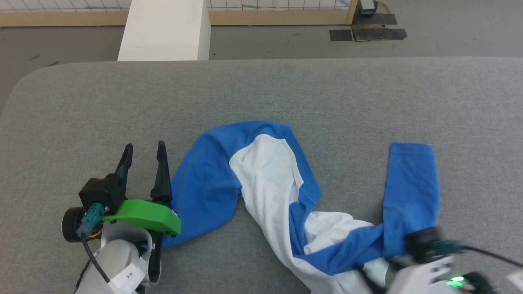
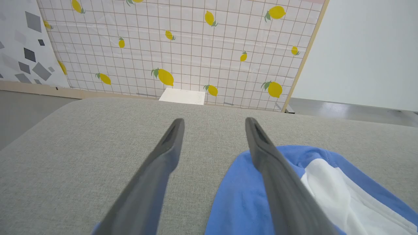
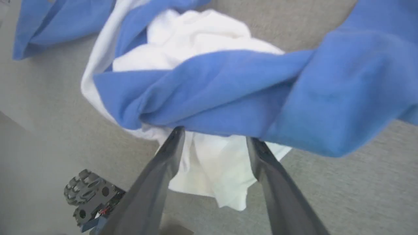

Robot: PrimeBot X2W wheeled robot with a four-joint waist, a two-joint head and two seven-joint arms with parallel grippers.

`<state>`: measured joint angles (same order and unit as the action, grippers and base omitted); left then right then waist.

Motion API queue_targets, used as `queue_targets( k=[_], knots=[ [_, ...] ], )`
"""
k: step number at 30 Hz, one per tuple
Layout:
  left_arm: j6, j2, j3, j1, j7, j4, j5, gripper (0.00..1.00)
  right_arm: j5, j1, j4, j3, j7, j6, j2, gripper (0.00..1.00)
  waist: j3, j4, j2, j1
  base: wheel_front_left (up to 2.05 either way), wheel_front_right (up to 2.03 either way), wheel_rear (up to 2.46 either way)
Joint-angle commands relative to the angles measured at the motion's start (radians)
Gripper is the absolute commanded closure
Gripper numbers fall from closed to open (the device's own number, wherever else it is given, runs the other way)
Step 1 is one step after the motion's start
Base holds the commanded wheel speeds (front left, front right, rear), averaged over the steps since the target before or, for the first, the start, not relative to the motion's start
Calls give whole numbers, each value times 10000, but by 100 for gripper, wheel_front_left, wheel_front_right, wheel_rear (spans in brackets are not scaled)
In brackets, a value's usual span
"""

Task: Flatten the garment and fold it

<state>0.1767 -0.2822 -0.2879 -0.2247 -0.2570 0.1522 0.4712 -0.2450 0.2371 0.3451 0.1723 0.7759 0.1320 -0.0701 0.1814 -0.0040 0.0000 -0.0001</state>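
Observation:
The garment (image 1: 269,175) lies crumpled and twisted on the grey table (image 1: 286,90). Its white body is bunched in the middle, one blue sleeve (image 1: 410,183) lies flat at the right, and a blue part spreads at the left. My left gripper (image 1: 144,157) stands open at the garment's left edge. In the left wrist view its right finger (image 2: 277,176) lies over the blue cloth (image 2: 238,199). My right gripper (image 3: 214,137) is open at the near right, with its fingertips at a twisted blue band (image 3: 228,94) and white fabric (image 3: 215,169) between them.
The table's rounded far-left corner and far edge are in the head view. A white block (image 1: 165,30) stands beyond it, with dark floor mats (image 1: 367,32) at the far right. A lemon-patterned screen (image 2: 183,49) stands behind. A dark robot part (image 3: 91,199) sits below the table edge.

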Motion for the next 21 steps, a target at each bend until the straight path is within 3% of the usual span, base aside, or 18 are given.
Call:
queue_targets(
  k=[1, 5, 10, 16, 21],
  knots=[
    [-56, 42, 39, 165, -47, 2, -91, 0, 228, 137, 462, -647, -20, -13, 68, 0, -9, 67, 0, 1, 0, 0, 0],
    [-100, 120, 76, 152, -47, -38, -131, 0, 702, -30, 1325, -2466, -293, -13, 174, 0, 56, 181, 0, 1, 0, 0, 0],
    [-153, 204, 141, 56, -47, -63, -197, 0, 320, -1065, 661, -3907, -880, -13, 194, 0, 205, 248, 0, 1, 0, 0, 0],
    [-242, 270, 216, -240, -47, -143, -315, 0, 825, -3531, -1800, -3647, -1583, -13, 196, 0, 616, 354, 0, 1, 0, 0, 0],
    [-353, 407, 225, -536, -47, -188, -428, 0, 1504, -5279, -4155, -3204, -1436, -13, 197, 0, 1016, 597, 0, 1, 0, 0, 0]
  ],
)
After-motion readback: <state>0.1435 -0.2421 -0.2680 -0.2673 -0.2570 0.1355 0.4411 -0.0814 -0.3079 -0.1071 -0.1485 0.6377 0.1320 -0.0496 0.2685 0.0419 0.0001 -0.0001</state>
